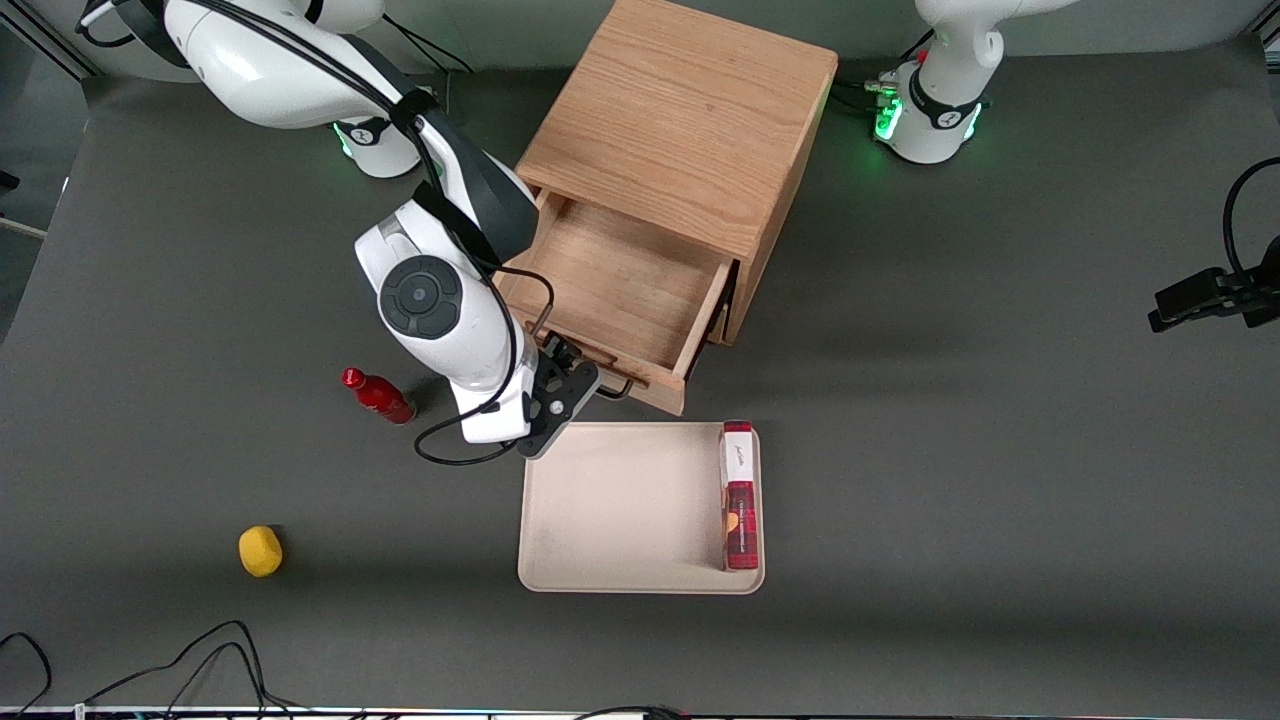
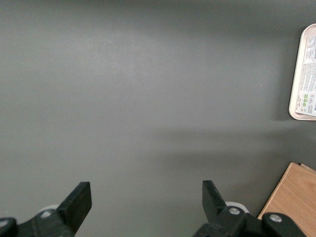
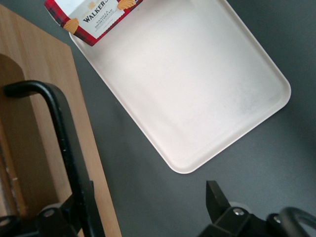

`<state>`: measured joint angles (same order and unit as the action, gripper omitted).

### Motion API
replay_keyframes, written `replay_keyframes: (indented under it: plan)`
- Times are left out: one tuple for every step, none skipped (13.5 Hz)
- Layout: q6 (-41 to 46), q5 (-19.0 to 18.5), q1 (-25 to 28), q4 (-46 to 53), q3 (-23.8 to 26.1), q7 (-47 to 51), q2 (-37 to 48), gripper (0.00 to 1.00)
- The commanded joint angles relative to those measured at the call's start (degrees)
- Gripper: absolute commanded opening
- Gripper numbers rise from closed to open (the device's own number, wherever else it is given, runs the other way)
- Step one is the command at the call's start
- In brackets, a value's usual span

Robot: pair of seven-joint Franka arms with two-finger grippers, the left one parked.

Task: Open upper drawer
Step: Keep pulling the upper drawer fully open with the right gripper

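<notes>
The upper drawer (image 1: 620, 280) of the light oak cabinet (image 1: 680, 110) stands pulled far out, and its plain wood box holds nothing. Its black wire handle (image 1: 612, 386) is on the front panel that faces the tray. My right gripper (image 1: 572, 384) is at the working arm's end of that handle, high above the table. In the right wrist view the gripper (image 3: 146, 197) is open. The handle (image 3: 59, 123) runs down beside one finger, in front of the drawer front (image 3: 49, 64), and the other finger (image 3: 215, 192) stands well apart over the grey table.
A cream tray (image 1: 620, 500) (image 3: 197, 89) lies just nearer the front camera than the drawer, with a red shortbread box (image 1: 740, 495) (image 3: 89, 15) along one side. A red bottle (image 1: 380, 396) and a yellow lump (image 1: 260, 551) lie toward the working arm's end.
</notes>
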<state>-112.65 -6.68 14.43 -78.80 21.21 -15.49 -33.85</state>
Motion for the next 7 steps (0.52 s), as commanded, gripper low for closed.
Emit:
replay_keyframes:
  plan:
    - [-0.12,-1.32,-0.36,3.12,0.33,-1.3,-1.92,1.0]
    - [-0.12,-1.41,-0.45,3.39,0.33,-1.3,-2.27,1.0]
    - [-0.12,-1.41,-0.8,4.08,0.33,-1.3,-2.44,1.0]
    - [-0.12,-1.41,-0.8,4.87,0.33,-1.12,-3.14,1.0]
    - [-0.12,-1.41,-0.8,5.58,0.24,-1.12,-3.32,1.0]
    - [-0.12,-1.41,-0.8,6.11,0.15,-1.12,-3.93,1.0]
    - [-0.12,-1.41,-0.72,6.81,-0.2,-1.12,-4.11,1.0]
